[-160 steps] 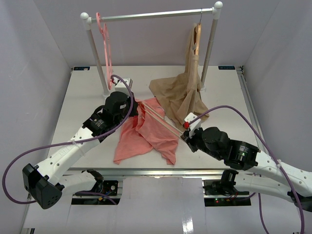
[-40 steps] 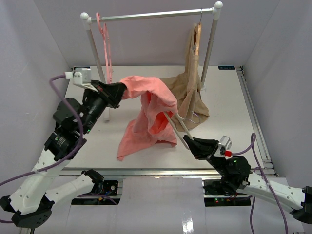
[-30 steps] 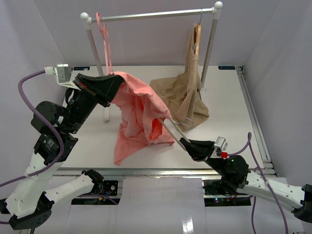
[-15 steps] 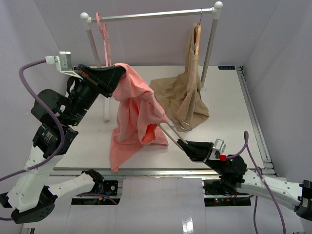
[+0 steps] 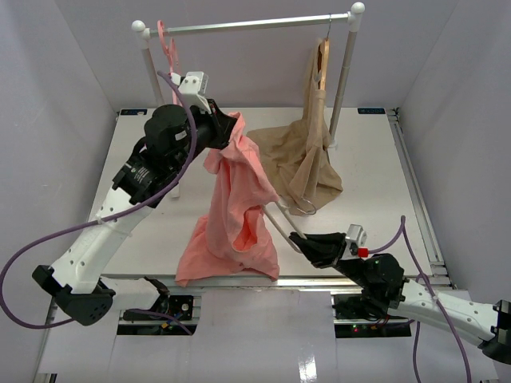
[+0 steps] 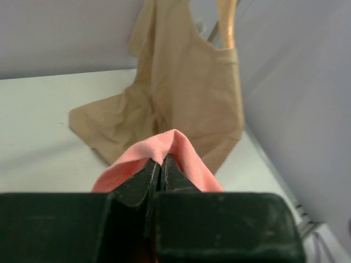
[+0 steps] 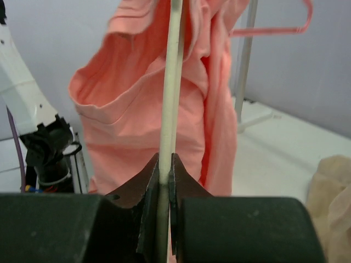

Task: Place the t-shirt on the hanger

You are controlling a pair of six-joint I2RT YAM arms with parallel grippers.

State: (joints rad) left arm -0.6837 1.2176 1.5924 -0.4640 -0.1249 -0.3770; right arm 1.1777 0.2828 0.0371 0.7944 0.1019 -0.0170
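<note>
White table (image 5: 371,167) with a garment rail (image 5: 247,25) at its far edge, carrying a pink hanger (image 5: 169,57) and a wooden hanger (image 5: 322,62) whose beige garment (image 5: 302,155) trails onto the surface. Left gripper (image 5: 227,132), raised above the table, is clenched on a fold of the t-shirt (image 5: 235,199), which hangs straight down below its fingers to the table's near edge. Right gripper (image 5: 299,241), well above the table near its near edge, is clamped on one thin arm of the hanger (image 5: 279,216), which runs up and away from its fingertips into the hanging t-shirt.
</note>
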